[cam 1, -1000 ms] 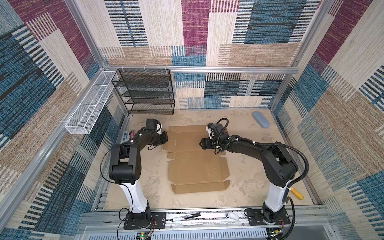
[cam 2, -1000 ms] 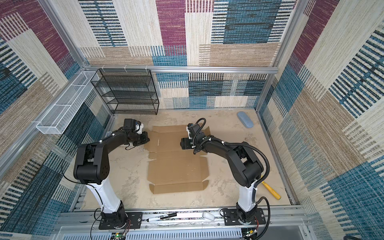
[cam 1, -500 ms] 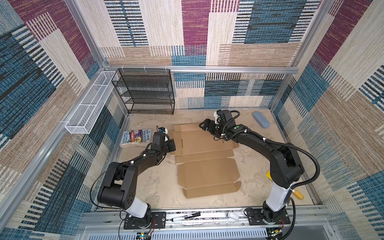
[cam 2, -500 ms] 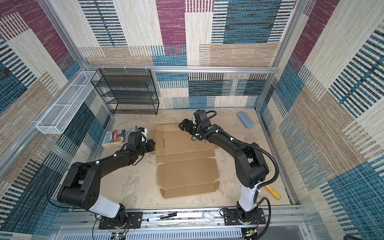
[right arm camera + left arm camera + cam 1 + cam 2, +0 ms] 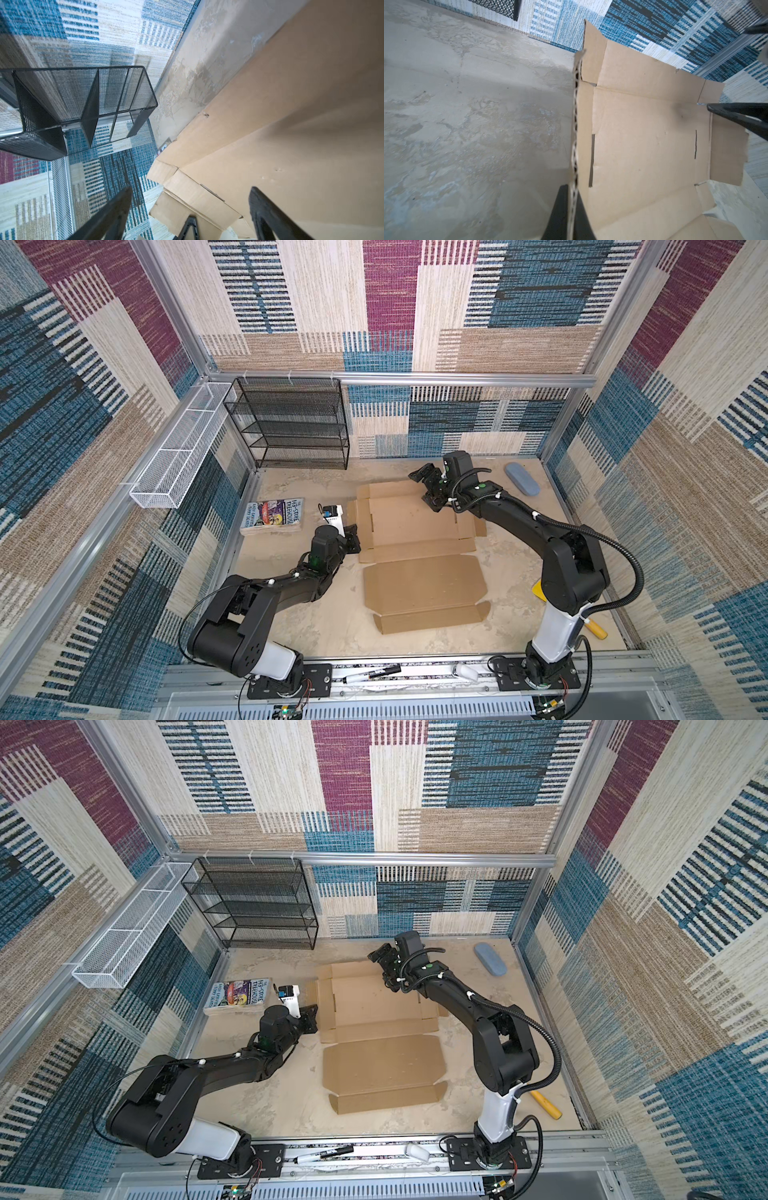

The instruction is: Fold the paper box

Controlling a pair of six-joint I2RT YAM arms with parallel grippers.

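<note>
Brown corrugated paper box (image 5: 419,576) dragged rightward; left gripper (image 5: 354,540) clamped its side flap (image 5: 365,522); right gripper (image 5: 426,489) lifted off, wide; folding barely begun.

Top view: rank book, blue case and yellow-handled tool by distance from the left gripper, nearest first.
1. Book: just left of the left gripper.
2. Blue case: back right corner.
3. Yellow-handled tool: front right edge.

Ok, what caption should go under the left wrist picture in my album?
Left gripper pinches the corrugated edge of a flap of the box, with the table alongside.
</note>
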